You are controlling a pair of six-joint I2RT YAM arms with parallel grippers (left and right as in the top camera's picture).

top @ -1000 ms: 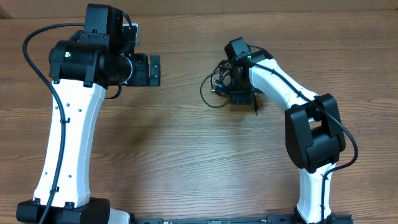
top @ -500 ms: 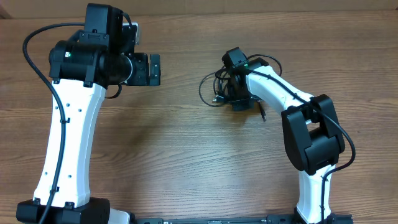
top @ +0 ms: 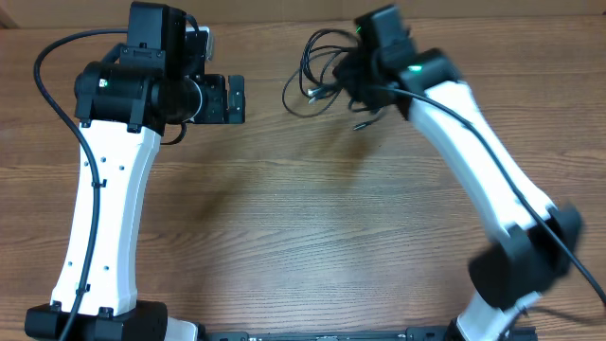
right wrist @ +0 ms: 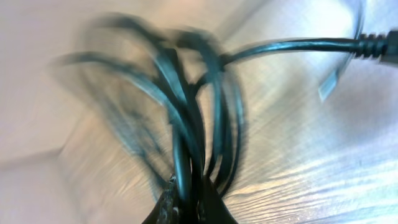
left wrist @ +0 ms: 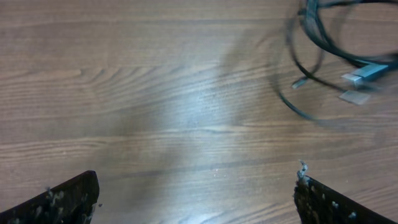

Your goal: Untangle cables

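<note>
Right gripper pinches the cables at twelve o'clock — lift gently, letting loops drop toward the spread left gripper.

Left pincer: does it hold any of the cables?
No, the left pincer is open over bare wood, and the cables are apart from it.

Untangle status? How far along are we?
Done: only the grab. The right end effector pinches the cables in one bunch. In hand: that bundle, motion-blurred, loops overlapping. Remaining: all the separating; no strand lies apart, and the left end effector is open, holding nothing.
</note>
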